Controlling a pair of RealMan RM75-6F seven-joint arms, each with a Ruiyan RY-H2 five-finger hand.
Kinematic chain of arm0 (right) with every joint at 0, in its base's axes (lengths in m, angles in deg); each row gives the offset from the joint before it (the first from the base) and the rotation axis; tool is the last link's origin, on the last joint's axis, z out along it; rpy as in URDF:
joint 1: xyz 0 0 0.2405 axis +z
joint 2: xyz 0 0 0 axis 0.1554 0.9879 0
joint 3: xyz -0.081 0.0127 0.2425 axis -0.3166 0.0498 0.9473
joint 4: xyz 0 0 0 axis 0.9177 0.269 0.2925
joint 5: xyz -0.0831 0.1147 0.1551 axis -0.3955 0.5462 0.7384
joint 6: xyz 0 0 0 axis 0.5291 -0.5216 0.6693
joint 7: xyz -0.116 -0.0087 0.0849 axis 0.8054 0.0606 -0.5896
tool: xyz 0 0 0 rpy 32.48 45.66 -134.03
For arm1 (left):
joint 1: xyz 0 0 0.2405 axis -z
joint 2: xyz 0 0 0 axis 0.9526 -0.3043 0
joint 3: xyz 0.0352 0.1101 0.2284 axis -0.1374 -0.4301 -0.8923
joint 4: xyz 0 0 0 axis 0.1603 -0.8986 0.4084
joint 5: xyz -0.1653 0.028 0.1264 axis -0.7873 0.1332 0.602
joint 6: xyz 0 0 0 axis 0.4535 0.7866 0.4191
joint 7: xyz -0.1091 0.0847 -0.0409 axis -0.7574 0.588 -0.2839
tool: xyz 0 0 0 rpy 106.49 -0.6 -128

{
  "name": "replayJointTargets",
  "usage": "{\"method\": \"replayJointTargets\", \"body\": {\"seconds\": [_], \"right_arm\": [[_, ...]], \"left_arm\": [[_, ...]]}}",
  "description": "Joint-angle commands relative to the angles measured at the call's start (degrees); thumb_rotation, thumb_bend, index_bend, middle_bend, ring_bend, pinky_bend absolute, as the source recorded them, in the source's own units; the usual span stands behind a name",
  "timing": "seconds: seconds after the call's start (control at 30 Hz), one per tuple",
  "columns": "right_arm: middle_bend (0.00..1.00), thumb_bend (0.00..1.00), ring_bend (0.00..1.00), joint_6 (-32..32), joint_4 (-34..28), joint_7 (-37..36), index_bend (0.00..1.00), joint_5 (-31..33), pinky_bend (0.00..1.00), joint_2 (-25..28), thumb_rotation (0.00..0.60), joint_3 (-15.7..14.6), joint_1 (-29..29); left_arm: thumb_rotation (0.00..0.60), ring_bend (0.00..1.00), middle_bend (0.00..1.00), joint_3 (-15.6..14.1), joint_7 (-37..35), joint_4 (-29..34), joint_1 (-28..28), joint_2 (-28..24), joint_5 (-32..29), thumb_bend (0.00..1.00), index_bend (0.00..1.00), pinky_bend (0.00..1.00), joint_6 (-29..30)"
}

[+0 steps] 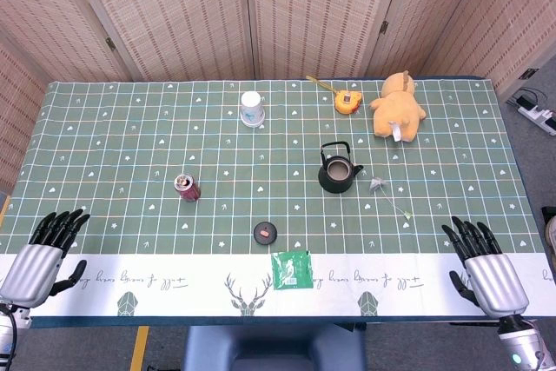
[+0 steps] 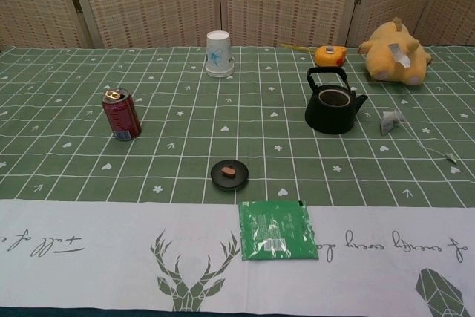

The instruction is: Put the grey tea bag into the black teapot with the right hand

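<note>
The grey tea bag (image 1: 376, 184) (image 2: 390, 119) lies on the green cloth just right of the black teapot (image 1: 338, 169) (image 2: 333, 102), its string trailing toward a small tag (image 1: 407, 215) (image 2: 452, 157). The teapot stands upright with no lid on it and its handle raised. Its black lid (image 1: 265, 233) (image 2: 229, 173) lies apart near the front. My right hand (image 1: 482, 267) is held above the front right table edge, fingers spread, holding nothing. My left hand (image 1: 45, 249) is held above the front left edge, likewise empty. Neither hand shows in the chest view.
A red can (image 1: 188, 188) (image 2: 122, 114) stands at left. A white paper cup (image 1: 251, 109) (image 2: 219, 53) sits upside down at the back. A yellow plush toy (image 1: 398, 108) (image 2: 393, 50) and an orange object (image 1: 347, 100) (image 2: 329, 55) lie at back right. A green packet (image 1: 292, 269) (image 2: 277, 229) lies at the front.
</note>
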Motion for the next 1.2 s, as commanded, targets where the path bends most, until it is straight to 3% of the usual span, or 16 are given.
{"method": "replayJointTargets", "body": {"seconds": [0.03, 0.63, 0.7, 0.9, 1.2], "right_arm": [[0.0, 0.43, 0.0, -0.1, 0.0, 0.1, 0.0, 0.0, 0.0, 0.0, 0.6, 0.0, 0.0], [0.0, 0.43, 0.0, -0.6, 0.9, -0.3, 0.0, 0.8, 0.0, -1.1, 0.6, 1.4, 1.1], [0.0, 0.43, 0.0, -1.4, 1.3, -0.8, 0.03, 1.3, 0.0, -1.5, 0.6, 2.4, 2.1], [0.0, 0.43, 0.0, -5.1, 2.6, -2.5, 0.28, 6.1, 0.0, -3.0, 0.6, 6.1, 5.3], [0.0, 0.43, 0.0, -16.6, 8.2, 1.0, 0.33, 19.6, 0.0, -7.4, 0.6, 10.3, 10.7]], "left_arm": [[0.6, 0.0, 0.0, 0.0, 0.2, 0.0, -0.1, 0.0, -0.1, 0.41, 0.0, 0.0, 0.1], [0.6, 0.0, 0.0, 0.1, -0.1, 0.2, -0.3, -0.2, -0.1, 0.41, 0.0, 0.0, 0.5], [0.6, 0.0, 0.0, 0.2, -0.2, 0.3, -0.3, -0.3, 0.0, 0.41, 0.0, 0.0, 0.8], [0.6, 0.0, 0.0, 0.0, -1.8, 0.4, -0.4, -0.8, 0.6, 0.41, 0.0, 0.0, 1.3], [0.6, 0.0, 0.0, -0.3, -4.8, 0.4, -0.7, -1.8, 1.6, 0.41, 0.0, 0.0, 2.3]]}}
